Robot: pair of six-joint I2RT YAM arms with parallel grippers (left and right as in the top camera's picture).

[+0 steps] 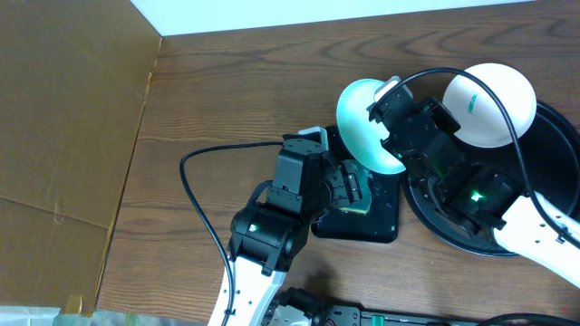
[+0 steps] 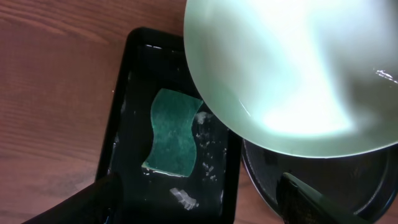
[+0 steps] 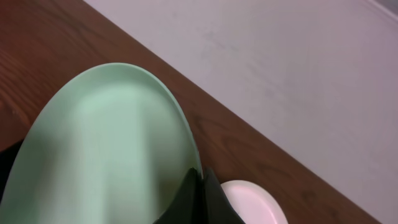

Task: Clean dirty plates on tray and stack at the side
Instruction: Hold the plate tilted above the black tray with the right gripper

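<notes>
Tray sits at the right of the table; its far side is cut off by the frame edge and much of its floor is covered by the right arm. Step in hand, as I judge it: one plate is lifted for scrubbing, with the scrubber not yet picked up. Plate is off the tray, tilted steeply in the air between the tray and the small tray. Right gripper is clamped tight on its rim. Second plate lies on the tray's far side, teal smear showing. Sponge lies flat in the small tray among wet foam flecks. Left gripper hangs over it, jaws spread wide, holding nothing. Next move, by my reckoning: the left gripper descends, closes across the sponge's narrow width, then lifts it to the plate's dirty face. The right should hold the plate tilted toward it and clear of the way down, since the plate overhangs the small tray's right edge in the left wrist view. Hard to make out: the held plate reads pale green in every view, which is its own colour. No smear shows on it, so I cannot tell which face is dirty. No third plate shows overhead. A white disc at the bottom of the right wrist view may be it, or the second plate. Overhead, the left gripper hides most of the sponge.
</notes>
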